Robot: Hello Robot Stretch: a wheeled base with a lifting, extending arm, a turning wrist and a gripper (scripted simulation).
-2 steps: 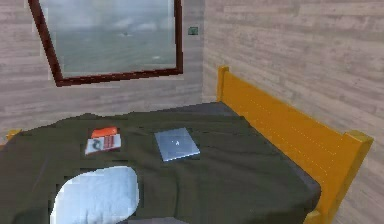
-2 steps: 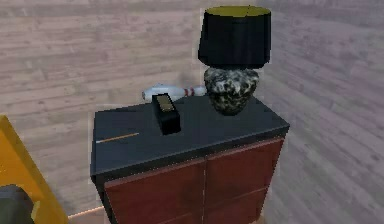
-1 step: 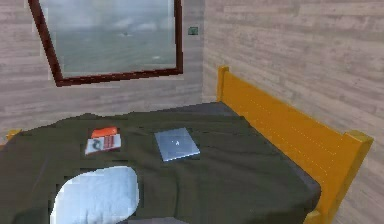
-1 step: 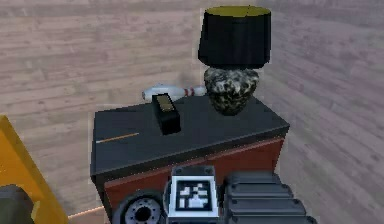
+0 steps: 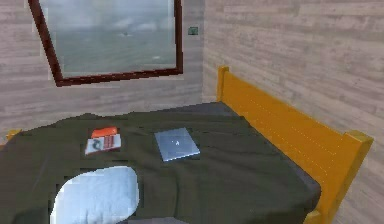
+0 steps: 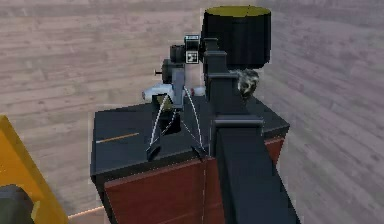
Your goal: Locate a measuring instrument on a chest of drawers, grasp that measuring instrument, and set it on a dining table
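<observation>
Gripper (image 6: 177, 140) at chest of drawers (image 6: 120, 150) top; grip and load: cannot tell.
Small dark object (image 6: 170, 125) on top by the fingers; black lamp (image 6: 237, 35) at right rear corner; yellow bed frame (image 6: 18, 165) near chest's left edge.

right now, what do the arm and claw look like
The arm is a dark, square-sided bar. At its far end sit two small white squares with black marks. The claw has a dark body and two thin fingers.
</observation>
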